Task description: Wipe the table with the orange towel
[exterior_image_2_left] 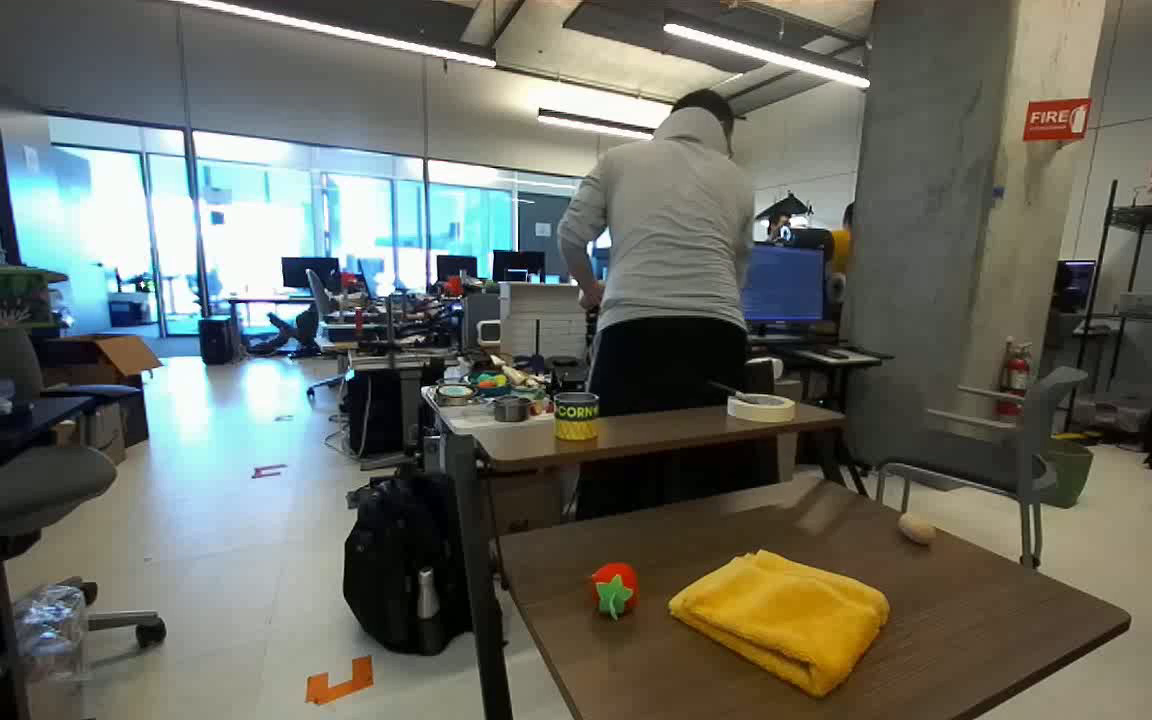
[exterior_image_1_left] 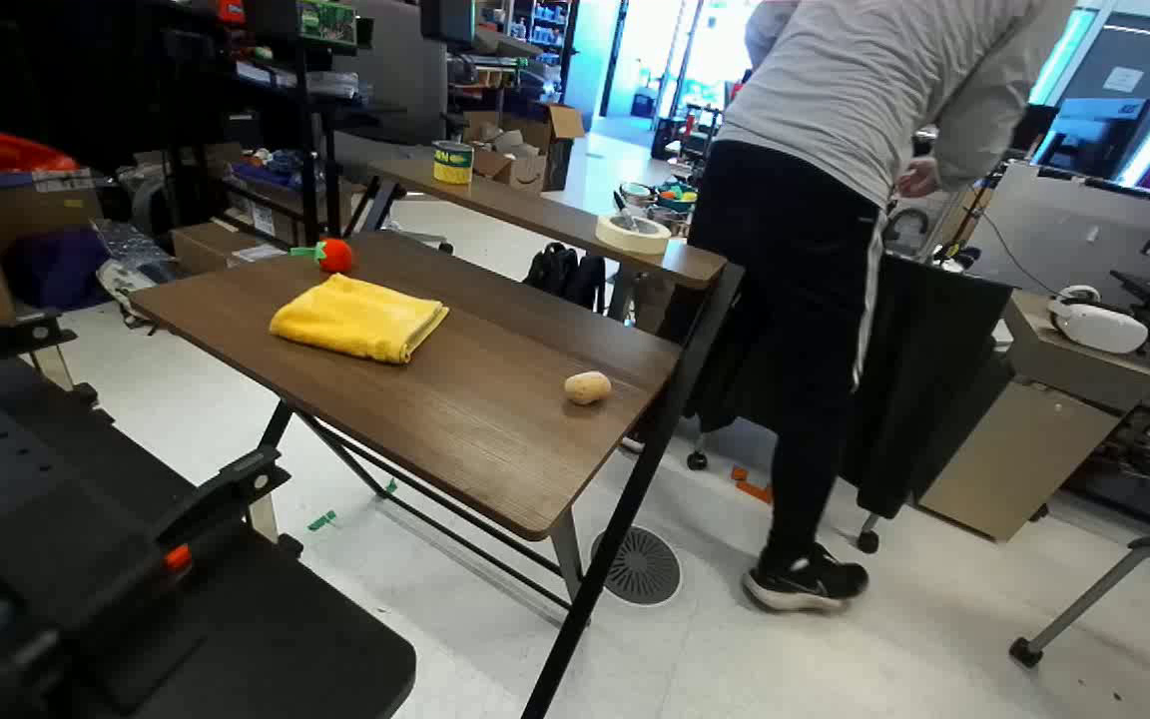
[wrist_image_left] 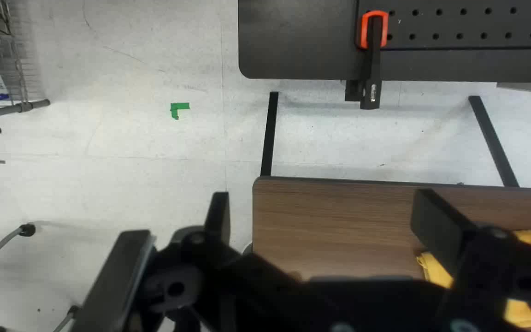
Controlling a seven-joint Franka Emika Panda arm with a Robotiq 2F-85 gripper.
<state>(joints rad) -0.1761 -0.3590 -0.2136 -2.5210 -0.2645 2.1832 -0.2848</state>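
The yellow-orange towel point(exterior_image_1_left: 359, 318) lies folded on the brown wooden table point(exterior_image_1_left: 495, 429). It also lies there in an exterior view point(exterior_image_2_left: 786, 615), beside a red toy. In the wrist view the towel point(wrist_image_left: 436, 271) shows at the lower right, partly hidden behind a gripper finger. My gripper point(wrist_image_left: 321, 198) is open and empty, its two dark fingers wide apart. It is above the table's end, with the left finger over the floor and the right finger over the tabletop point(wrist_image_left: 330, 226). The gripper does not show in the exterior views.
A red toy with green leaves point(exterior_image_1_left: 335, 256) and a potato point(exterior_image_1_left: 588, 387) sit on the table. A raised shelf point(exterior_image_1_left: 535, 213) along one side holds a corn can point(exterior_image_1_left: 453, 163) and a tape roll point(exterior_image_1_left: 632, 235). A person point(exterior_image_2_left: 676, 230) stands behind it. A black bench point(wrist_image_left: 302, 41) faces the table.
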